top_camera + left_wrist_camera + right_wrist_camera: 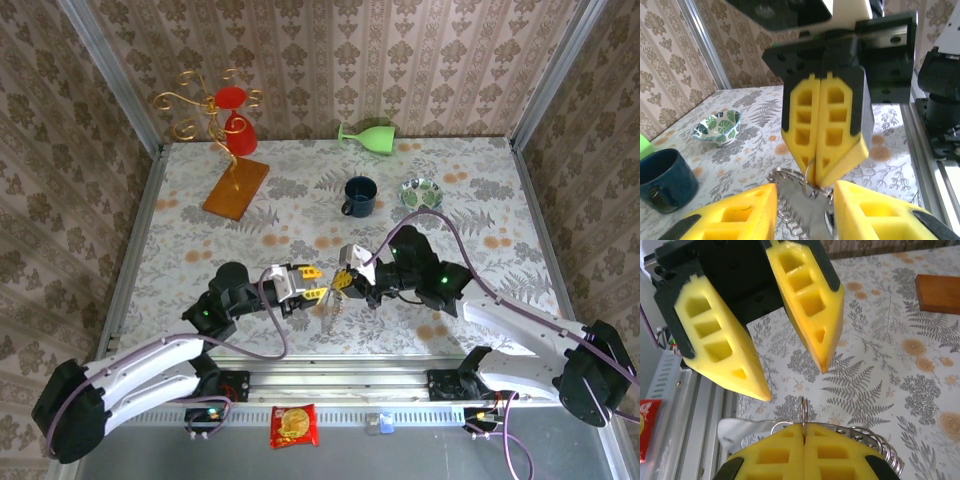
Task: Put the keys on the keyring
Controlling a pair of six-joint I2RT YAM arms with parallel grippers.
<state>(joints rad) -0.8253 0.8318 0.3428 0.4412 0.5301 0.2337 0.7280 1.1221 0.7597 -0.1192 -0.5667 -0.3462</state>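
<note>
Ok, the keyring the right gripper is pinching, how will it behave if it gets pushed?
Likely to swing: the keyring is pinched by one thin stretch of wire in the right gripper, with the keys dangling below. Being thin wire, it probably flexes, and could twist or slip in that narrow grip.

arms white-black | cables purple | end effector fingers yellow, black-backed

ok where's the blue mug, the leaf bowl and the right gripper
blue mug (680,185): left wrist view, on its outer wall
leaf bowl (717,135): left wrist view, on its outer wall
right gripper (816,176): left wrist view, on the seam between its shut fingertips
</note>
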